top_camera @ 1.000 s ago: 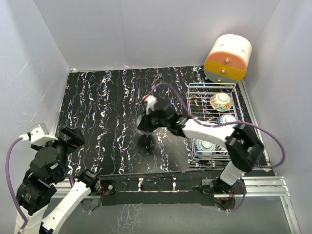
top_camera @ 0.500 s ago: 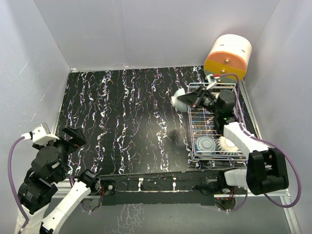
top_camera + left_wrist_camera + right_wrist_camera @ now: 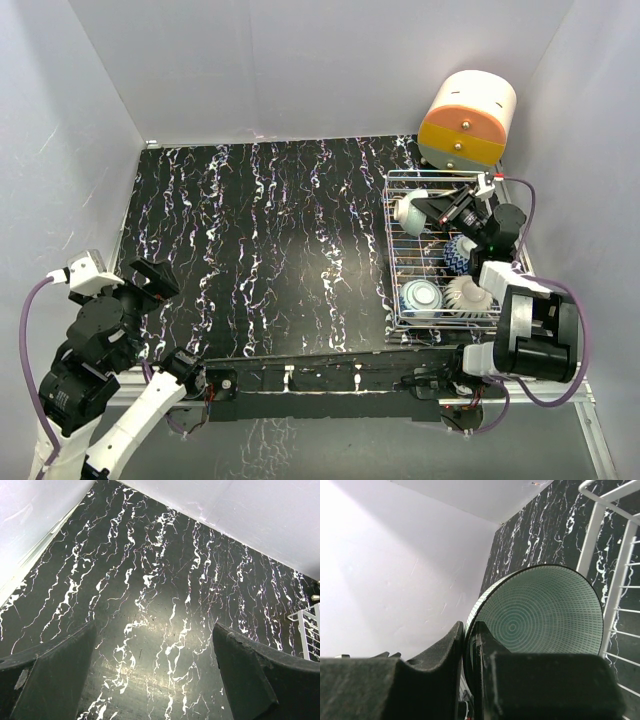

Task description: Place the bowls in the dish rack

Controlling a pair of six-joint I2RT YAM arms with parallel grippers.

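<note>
My right gripper [image 3: 428, 208] is shut on the rim of the mint green bowl [image 3: 408, 212], holding it on edge over the far left part of the silver wire dish rack [image 3: 392, 262]. In the right wrist view the fingers [image 3: 470, 630] pinch the bowl's rim and its ringed inside [image 3: 545, 610] faces the camera, with white rack wires [image 3: 620, 575] just right of it. In the rack sit a blue-and-white patterned bowl [image 3: 457, 253], a pale bowl [image 3: 420, 296] and a cream bowl [image 3: 467, 295]. My left gripper [image 3: 150, 280] is open and empty above the black marbled table [image 3: 154, 630].
A cream-and-orange rounded drawer box [image 3: 467, 120] stands behind the rack at the back right. White walls close in the table on the left, back and right. A rack corner [image 3: 310, 630] shows at the right edge of the left wrist view.
My right arm swung from the middle of the table to the right with the mint green bowl, and now holds it over the rack. The left arm has barely moved.
</note>
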